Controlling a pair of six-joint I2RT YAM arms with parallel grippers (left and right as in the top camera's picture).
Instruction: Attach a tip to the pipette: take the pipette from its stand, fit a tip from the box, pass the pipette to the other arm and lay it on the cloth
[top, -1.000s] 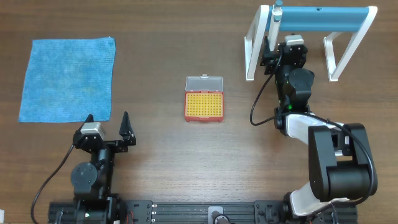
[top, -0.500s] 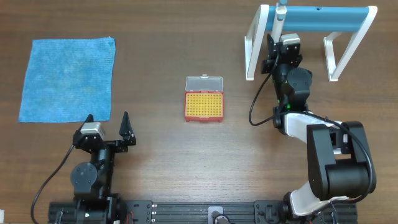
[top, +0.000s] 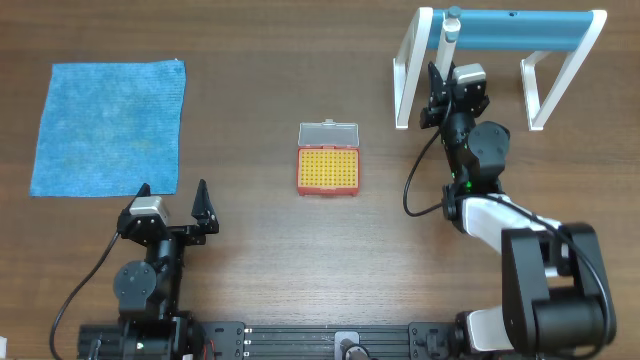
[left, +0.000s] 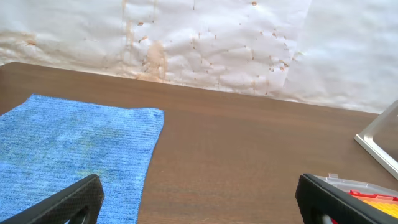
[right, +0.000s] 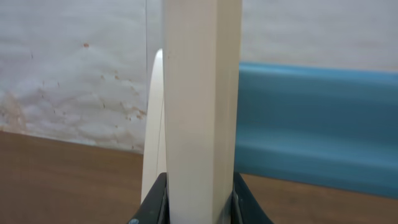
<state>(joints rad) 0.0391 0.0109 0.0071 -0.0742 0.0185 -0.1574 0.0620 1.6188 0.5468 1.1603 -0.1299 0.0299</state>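
Observation:
The pipette (top: 452, 22) hangs at the left end of the stand's blue bar (top: 515, 30). My right gripper (top: 445, 82) is up against it. In the right wrist view the pipette's white body (right: 202, 93) stands upright between the dark fingers (right: 154, 200), which press on both its sides, so the right gripper (right: 198, 202) is shut on it. The orange tip box (top: 328, 160) with its clear lid open sits mid-table. The blue cloth (top: 108, 128) lies flat at the far left. My left gripper (top: 172, 202) rests open near its base, just in front of the cloth (left: 68, 155).
The stand's white legs (top: 408, 70) flank the right gripper at the back right. The tip box (left: 367, 200) shows at the edge of the left wrist view. Bare wooden table (top: 300, 260) lies between the arms.
The right gripper has moved slightly back from the stand bar, along with the pipette. The left arm has not moved.

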